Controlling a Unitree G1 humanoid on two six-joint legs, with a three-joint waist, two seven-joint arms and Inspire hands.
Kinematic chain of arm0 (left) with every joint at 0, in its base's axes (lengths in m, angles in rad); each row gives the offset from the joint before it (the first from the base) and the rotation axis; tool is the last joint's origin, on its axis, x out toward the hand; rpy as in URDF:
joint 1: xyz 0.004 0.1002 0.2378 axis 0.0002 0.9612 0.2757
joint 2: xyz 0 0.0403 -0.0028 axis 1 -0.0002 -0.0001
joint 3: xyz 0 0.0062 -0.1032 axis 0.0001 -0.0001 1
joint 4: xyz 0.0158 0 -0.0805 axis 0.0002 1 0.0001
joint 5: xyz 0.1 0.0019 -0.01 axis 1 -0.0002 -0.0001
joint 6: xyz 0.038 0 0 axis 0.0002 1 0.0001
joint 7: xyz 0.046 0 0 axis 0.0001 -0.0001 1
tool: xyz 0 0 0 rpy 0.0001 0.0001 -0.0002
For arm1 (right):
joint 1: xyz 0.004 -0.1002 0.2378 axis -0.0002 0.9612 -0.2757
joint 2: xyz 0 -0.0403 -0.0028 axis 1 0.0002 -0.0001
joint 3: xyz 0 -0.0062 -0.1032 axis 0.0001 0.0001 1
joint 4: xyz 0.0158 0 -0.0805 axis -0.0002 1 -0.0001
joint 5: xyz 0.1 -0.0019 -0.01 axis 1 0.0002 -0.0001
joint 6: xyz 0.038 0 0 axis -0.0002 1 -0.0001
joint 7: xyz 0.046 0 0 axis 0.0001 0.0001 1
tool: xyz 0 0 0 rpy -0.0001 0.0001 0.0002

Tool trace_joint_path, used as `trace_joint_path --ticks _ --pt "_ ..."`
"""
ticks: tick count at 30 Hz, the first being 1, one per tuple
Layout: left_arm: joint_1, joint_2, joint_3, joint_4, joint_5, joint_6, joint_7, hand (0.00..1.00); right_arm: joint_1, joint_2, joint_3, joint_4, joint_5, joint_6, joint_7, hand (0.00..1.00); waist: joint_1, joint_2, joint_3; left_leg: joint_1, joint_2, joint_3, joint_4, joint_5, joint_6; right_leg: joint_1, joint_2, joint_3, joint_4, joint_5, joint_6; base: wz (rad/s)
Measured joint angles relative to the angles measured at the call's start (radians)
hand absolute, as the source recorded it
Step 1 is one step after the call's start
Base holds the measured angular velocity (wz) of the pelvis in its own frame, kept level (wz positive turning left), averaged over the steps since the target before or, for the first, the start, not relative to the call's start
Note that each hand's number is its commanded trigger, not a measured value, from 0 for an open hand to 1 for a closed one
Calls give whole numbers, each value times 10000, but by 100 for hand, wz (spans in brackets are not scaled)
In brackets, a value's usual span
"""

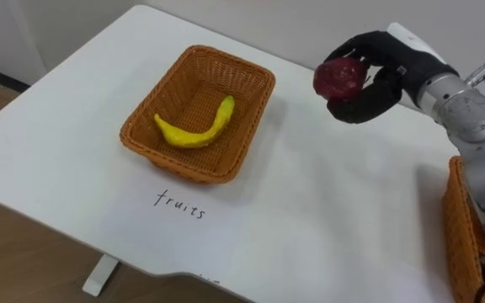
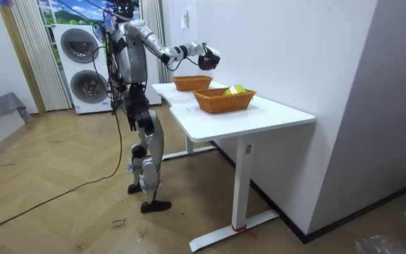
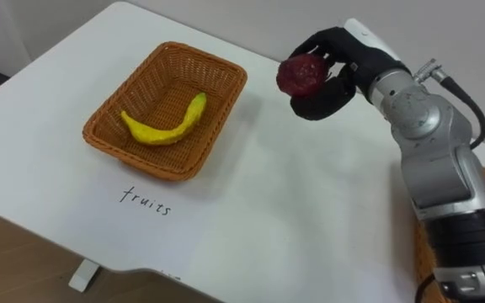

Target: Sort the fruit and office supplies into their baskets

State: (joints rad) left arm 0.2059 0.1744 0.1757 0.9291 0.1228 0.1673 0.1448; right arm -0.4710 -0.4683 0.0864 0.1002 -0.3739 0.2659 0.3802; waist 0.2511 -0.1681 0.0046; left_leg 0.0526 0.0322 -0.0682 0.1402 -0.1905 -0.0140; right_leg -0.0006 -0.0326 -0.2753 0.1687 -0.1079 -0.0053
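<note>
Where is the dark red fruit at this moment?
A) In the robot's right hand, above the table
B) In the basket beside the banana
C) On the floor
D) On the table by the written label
A: the right hand curls round the dark red fruit above the table, right of the basket with the banana.

The white table (image 1: 327, 210) carries two wicker baskets. One basket (image 1: 141, 141) sits toward 10 o'clock on the top, in from the edges. A handwritten word (image 1: 179, 204) marks the bare top just at that basket's 6 o'clock. The second basket (image 1: 460, 227) stands at 4 o'clock, well apart.
</note>
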Motion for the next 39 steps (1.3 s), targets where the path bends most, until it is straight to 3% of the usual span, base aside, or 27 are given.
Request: trace_joint_path --ticks 6,11,16,19,24,26,33,34,35,36,37,39 --pt "288 35 79 5 0 68 2 0 -155 13 16 -407 82 158 -47 100 135 -148 66 -9 -19 -101 23 1 -1 36 -12 -21 20 -61 -2 4" --pt "269 23 -259 40 -15 89 213 0 -615 125 591 -331 225 159 -444 100 521 -309 163 -30 -16 -176 77 1 -1 37 -2 -58 0 -66 -2 1" --pt "253 111 -444 61 3 90 297 0 -625 490 1372 -303 193 167 -496 100 646 -447 158 -179 -27 -498 94 0 -2 51 -33 -420 1 -66 -2 20" --pt "268 110 -463 48 4 159 297 0 -860 663 1713 308 226 171 -542 100 925 -458 152 -183 -26 -558 94 2 0 77 -44 -532 -1 -66 -2 7" --pt "304 111 -456 39 89 273 329 0 -995 1042 1790 829 216 195 -757 100 1201 -496 125 -184 -27 -656 99 2 1 128 -47 -568 -7 -67 0 7" --pt "289 40 -433 5 471 353 327 0 -993 1149 1850 901 144 196 -764 100 1425 -430 179 -105 -27 -651 79 1 1 190 -41 -568 -25 -70 4 0" --pt "192 3 -449 -27 478 557 169 0 -1006 1397 2516 1006 143 318 -696 100 1699 -448 193 -128 -31 -799 59 -6 -12 267 -51 -746 -21 -115 72 6" --pt "209 2 -465 -27 478 585 169 0 -1027 1533 2560 1137 144 318 -651 89 1699 -449 193 -139 -47 -856 75 -7 -14 287 -66 -789 -20 -139 94 13" --pt "219 -3 -516 -28 471 628 169 0 -1044 1597 2591 1268 143 332 -568 62 1709 -447 195 -151 -74 -902 102 -7 -13 310 -89 -830 -22 -160 95 14" --pt "232 -2 -553 -28 467 653 170 0 -1047 1600 2640 1305 143 343 -553 27 1727 -446 198 -152 -87 -935 106 -7 -13 324 -101 -839 -22 -170 102 13" --pt "272 10 -616 -32 466 687 178 0 -1051 1600 2737 1375 144 351 -526 0 1733 -447 197 -156 -104 -983 114 -6 -12 344 -114 -845 -20 -186 113 10" --pt "324 8 -616 -60 465 741 194 0 -1059 1606 2864 1463 138 376 -496 0 1768 -461 198 -170 -109 -1005 121 -6 -12 347 -117 -849 -21 -191 117 4"
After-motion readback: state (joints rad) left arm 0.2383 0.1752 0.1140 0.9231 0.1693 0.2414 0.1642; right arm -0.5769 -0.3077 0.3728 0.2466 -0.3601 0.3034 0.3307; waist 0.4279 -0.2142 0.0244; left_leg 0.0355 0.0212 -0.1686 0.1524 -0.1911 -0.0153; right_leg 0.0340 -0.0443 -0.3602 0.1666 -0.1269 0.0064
